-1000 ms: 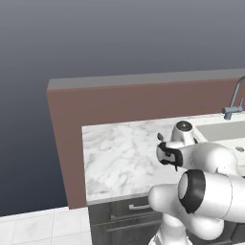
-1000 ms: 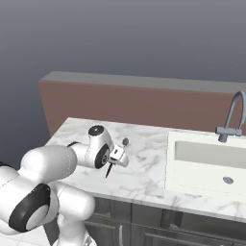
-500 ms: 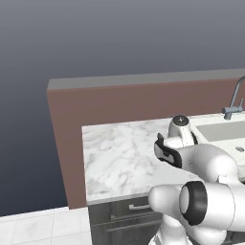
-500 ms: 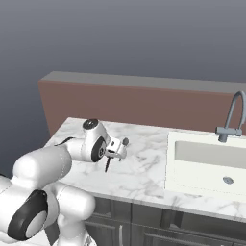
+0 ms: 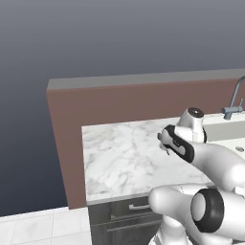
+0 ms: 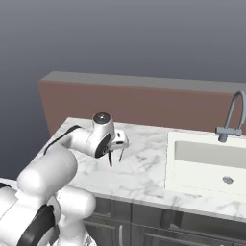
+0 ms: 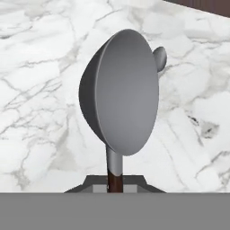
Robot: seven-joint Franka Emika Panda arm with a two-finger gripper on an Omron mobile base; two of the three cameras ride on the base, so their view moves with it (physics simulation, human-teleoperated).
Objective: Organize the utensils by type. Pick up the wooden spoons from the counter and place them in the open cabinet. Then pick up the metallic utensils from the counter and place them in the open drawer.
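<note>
Since a moment ago the arm has shifted a little back and up over the counter point(image 6: 144, 168), carrying the gripper point(image 6: 115, 154) from over the middle of the marble toward the brown back wall point(image 6: 144, 103). Its fingers are pinched on the dark handle of a metal spoon point(image 7: 120, 99), whose grey round bowl stands up in front of the hand camera, lifted clear above the marble. The sink point(image 6: 206, 163) and tap point(image 6: 233, 117) lie well apart to the right.
</note>
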